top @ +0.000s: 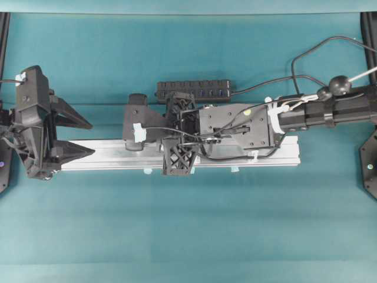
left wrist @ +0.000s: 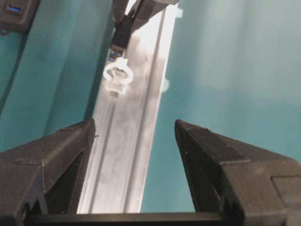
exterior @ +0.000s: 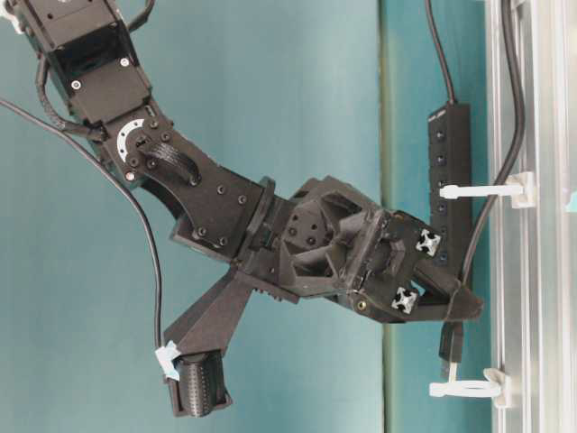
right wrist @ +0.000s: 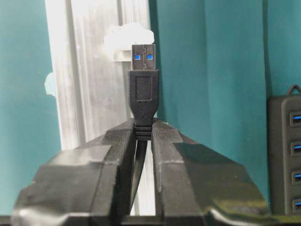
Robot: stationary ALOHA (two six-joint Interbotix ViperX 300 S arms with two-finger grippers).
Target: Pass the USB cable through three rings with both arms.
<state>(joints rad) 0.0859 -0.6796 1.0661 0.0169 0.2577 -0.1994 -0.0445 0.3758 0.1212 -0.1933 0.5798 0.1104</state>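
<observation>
right fingers (right wrist: 117, 155) around usb cable (right wrist: 143, 94)

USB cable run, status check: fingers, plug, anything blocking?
Right gripper shut on USB cable. Left gripper open, empty, over rail. Plug just short of ring. Nothing blocking.

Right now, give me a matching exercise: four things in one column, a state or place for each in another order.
1. left gripper
2. right gripper
3. black USB cable plug with silver tip
4. black multi-port hub

A. on the teal table beside the rail
B. jaws wide apart, empty
C. pointing at a white ring
D. clamped shut on the plug

Pairs: 1-B, 2-D, 3-C, 4-A
</observation>
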